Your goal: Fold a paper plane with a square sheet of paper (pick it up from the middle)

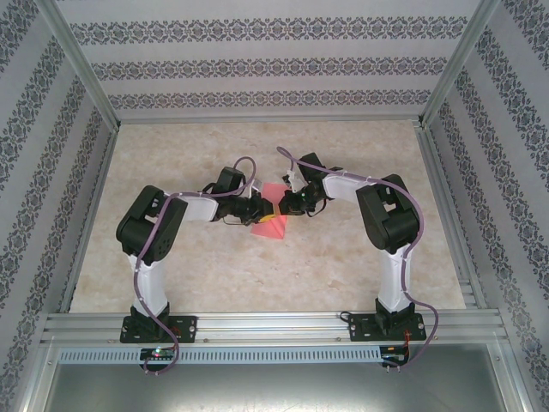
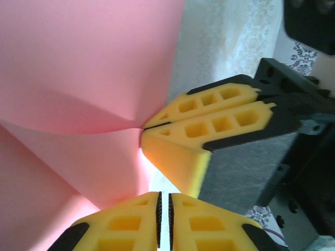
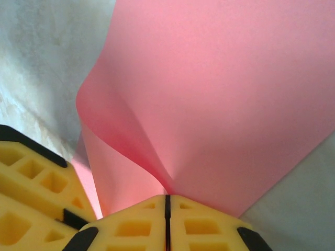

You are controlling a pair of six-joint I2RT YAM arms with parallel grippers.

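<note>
- The left gripper (image 2: 163,201) sits closest in its own wrist view, at the bottom edge. Its two yellow fingers are slightly apart, with a narrow slit between them.
- The sheet (image 2: 78,68) of pink paper fills the upper left of that view, and its lower edge runs down to those fingertips. Whether any paper sits inside the slit, I cannot tell.
- The right gripper (image 2: 151,127) reaches in from the right of the same view. Its jaws are closed on the sheet at a point where two soft creases meet.
- In the right wrist view, its yellow fingers meet at the bottom middle. The sheet rises out of their seam and spreads wide toward the top right.
- A curled fold bulges from that pinch toward the upper left, so the paper is bent, not flat.
- The left gripper's yellow fingers show at the lower left of that view, just beside the sheet's left edge.
- From the top camera, the sheet sits between the two grippers, over the middle of the table (image 1: 343,283).
- Both arms bend inward from the near edge, elbows out, with their wrists facing each other across the sheet.
- The table is pale and marbled, and patterned walls (image 1: 257,69) stand on three sides.
</note>
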